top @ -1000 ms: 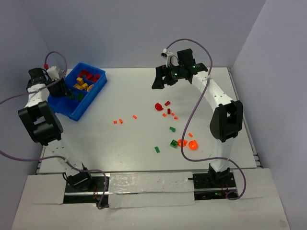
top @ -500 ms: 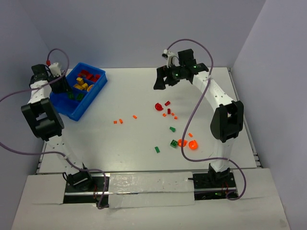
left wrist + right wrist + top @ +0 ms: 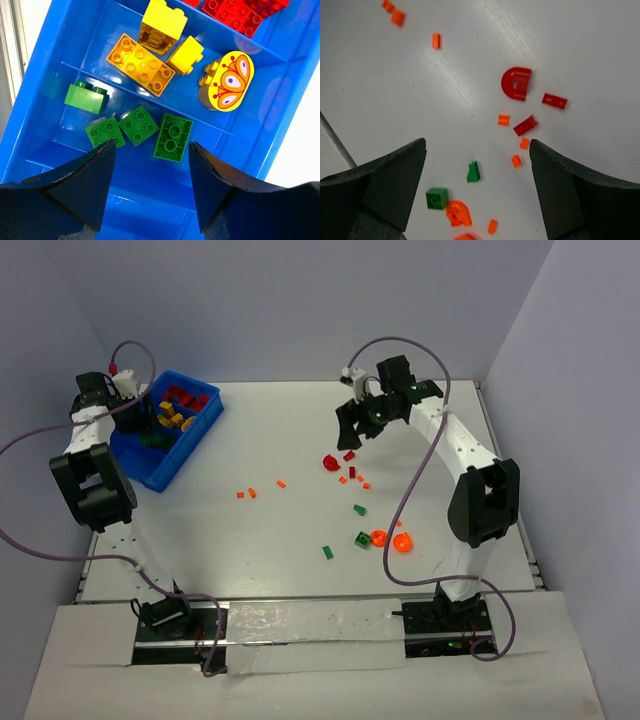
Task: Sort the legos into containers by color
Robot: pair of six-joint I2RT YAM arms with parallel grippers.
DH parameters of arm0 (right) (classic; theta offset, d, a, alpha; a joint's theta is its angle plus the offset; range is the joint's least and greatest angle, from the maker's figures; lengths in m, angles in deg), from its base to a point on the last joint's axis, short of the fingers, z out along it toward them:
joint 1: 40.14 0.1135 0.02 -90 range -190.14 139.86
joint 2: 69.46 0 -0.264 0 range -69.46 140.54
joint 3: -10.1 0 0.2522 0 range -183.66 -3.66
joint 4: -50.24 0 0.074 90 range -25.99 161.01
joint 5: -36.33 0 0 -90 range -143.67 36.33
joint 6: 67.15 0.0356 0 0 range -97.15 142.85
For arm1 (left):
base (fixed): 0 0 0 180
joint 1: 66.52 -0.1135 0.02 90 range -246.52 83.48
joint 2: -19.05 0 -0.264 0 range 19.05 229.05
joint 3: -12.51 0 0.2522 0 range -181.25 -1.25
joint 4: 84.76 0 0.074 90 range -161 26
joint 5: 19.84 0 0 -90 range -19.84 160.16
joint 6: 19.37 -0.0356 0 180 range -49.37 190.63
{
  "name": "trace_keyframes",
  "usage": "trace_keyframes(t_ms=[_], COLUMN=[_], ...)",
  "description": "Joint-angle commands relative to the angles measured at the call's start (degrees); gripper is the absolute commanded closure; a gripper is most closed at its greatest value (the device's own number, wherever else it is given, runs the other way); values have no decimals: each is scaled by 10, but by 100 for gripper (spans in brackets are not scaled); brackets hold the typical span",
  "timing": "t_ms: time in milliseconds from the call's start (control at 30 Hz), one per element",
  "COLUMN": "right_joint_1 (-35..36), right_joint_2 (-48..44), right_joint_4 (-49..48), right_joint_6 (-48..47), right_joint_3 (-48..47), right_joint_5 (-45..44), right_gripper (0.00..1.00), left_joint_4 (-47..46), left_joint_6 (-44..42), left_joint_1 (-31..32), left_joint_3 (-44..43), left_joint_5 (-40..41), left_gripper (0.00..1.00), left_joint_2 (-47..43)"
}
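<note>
Left hand (image 3: pixel 151 145) open over green bricks (image 3: pixel 172 136) in the bin (image 3: pixel 40 70); right hand (image 3: pixel 477 142) open above loose bricks (image 3: pixel 516 83) on the worktop (image 3: pixel 595 50).

Inspection finding: no legible text, number, brand or label on any surface in any view. The only printed marking is a red-and-orange butterfly-wing motif on a yellow rounded brick (image 3: pixel 227 82) lying in the blue bin (image 3: pixel 35 95). It carries no lettering. Stud tops show nothing readable.
</note>
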Motion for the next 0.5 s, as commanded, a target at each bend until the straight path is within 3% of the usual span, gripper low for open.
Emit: trace_keyframes(t_ms=[0,200,467], right_joint_1=[7,42,142], right_joint_2=[-61,-152,-247], right_joint_4=[93,148,107], right_joint_6=[-132,-307,-397], right_joint_3=[45,194,347], right_joint_5=[-21,-50,-128], right_gripper=[15,18,19], left_joint_4=[-4,-6,-14], left_joint_6=[-8,-9,-6], left_joint_1=[2,6,8], left_joint_3=[8,21,28], left_joint_5=[-3,-5,-12], left_gripper=[31,31,30], left_joint_2=[-40,-60,-71])
